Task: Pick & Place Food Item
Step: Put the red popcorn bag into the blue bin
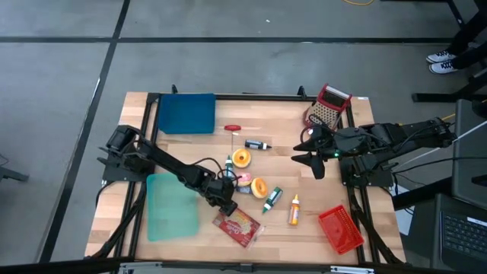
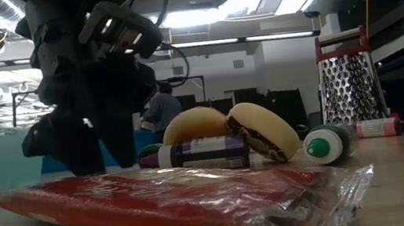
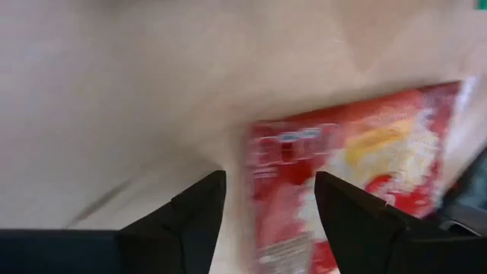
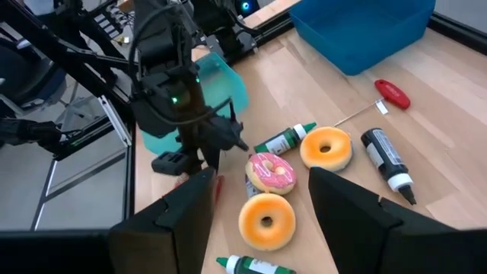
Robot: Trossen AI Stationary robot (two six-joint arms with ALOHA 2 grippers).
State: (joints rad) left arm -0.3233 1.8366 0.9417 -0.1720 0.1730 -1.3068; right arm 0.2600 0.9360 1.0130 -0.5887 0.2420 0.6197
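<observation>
— So, where's the red snack packet (image 1: 239, 226)?
— Flat near the front edge, right of the teal bin (image 1: 172, 205).
— Left gripper (image 1: 225, 204)?
— Unclenched, over the packet's far-left end; donuts (image 1: 259, 187) and bottles (image 1: 272, 199) crowding just beyond.
— Right gripper (image 1: 310, 154)?
— Half open, empty, raised near the grater (image 1: 325, 108).
</observation>
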